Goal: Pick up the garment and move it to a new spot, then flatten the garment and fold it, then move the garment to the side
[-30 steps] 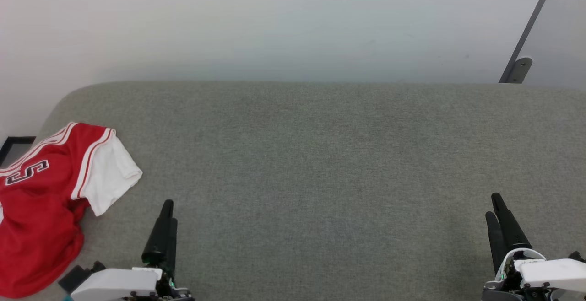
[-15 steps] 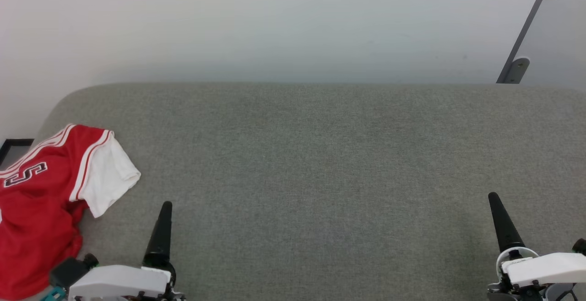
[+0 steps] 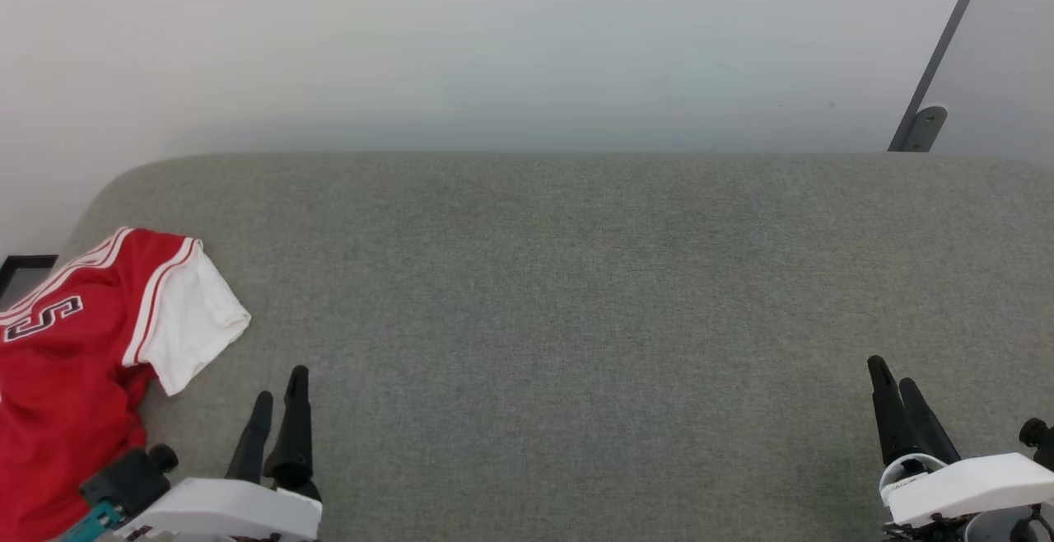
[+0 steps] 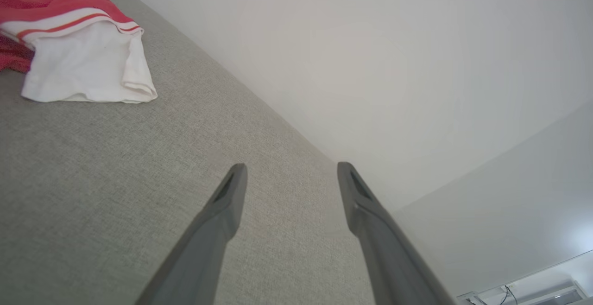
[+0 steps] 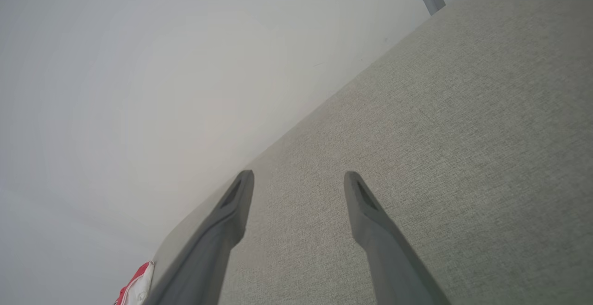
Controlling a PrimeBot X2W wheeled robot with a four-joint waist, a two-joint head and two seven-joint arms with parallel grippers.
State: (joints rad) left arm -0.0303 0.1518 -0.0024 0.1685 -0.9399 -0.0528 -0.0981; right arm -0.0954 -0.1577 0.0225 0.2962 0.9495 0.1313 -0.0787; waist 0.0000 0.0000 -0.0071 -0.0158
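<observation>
- Found garment crumpled at grey cushion's left end, near left gripper.
- Saw left and right gripper spread wide, empty.
- Judged striped shoulder seam a surer pinch than loose sleeve.

We see our left gripper low at the left side of the head view. Its two dark fingers point up and forward, and the jaws are spread apart. The white left wrist lies behind it, nearly level. Our right gripper stands low at the right side, its fingers leaning a little to the left, the jaws also spread apart. The white right wrist slopes slightly upward to the right. In both wrist views the two fingers stand wide apart.
</observation>
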